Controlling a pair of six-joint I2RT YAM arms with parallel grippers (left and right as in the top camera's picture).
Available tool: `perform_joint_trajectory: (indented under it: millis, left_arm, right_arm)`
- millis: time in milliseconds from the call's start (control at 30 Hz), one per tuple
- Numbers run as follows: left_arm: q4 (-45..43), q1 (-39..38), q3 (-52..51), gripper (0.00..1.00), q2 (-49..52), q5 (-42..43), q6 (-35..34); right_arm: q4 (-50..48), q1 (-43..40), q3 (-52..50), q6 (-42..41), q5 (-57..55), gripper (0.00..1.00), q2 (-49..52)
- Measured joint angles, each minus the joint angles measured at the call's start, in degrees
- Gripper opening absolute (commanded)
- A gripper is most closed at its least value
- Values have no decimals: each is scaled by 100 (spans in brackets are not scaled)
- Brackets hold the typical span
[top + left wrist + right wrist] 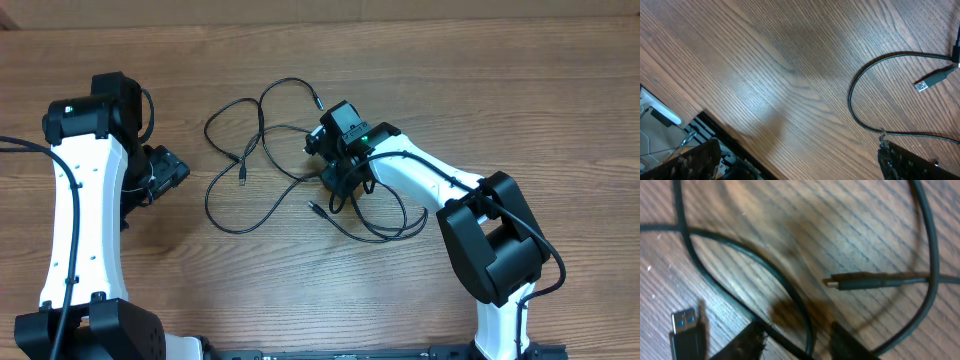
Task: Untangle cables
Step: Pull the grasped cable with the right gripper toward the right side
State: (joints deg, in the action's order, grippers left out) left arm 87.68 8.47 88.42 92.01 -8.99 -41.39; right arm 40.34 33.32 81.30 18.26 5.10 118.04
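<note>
Several thin black cables point(290, 82) lie looped and crossed on the wooden table point(500, 90) at centre. One plug end point(243, 178) lies left of the tangle, another point(315, 208) lies below it. My right gripper point(340, 180) is low over the right side of the tangle. In the right wrist view its fingers point(797, 335) are apart, with two cable strands point(740, 247) running between them. A blue-insert USB plug point(685, 322) and a small plug point(850, 283) lie near. My left gripper point(170, 172) is open and empty, left of the cables. Its fingers point(797, 160) are wide apart. A cable loop point(852, 107) and a USB plug point(930, 82) lie beyond.
The wooden table's far edge runs along the top of the overhead view. The two arm bases stand at the near edge, left point(90, 330) and right point(500, 320). A dark rail point(735, 155) at the table's near edge shows in the left wrist view.
</note>
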Motion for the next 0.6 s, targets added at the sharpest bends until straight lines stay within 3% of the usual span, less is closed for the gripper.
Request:
perform_joint_trajectory:
  millis: [67,300,600]
  left_arm:
    - [0,0,0,100,0,0,0]
    - [-2,0,0,100,0,0,0]
    - [-2,0,0,100,0,20,0]
  right_arm:
    - [52,0,0,-2,4,4,0]
    - [505,-13,168,-208,2,4,0]
    - [1473,-686,2190,-922,2,4,-166]
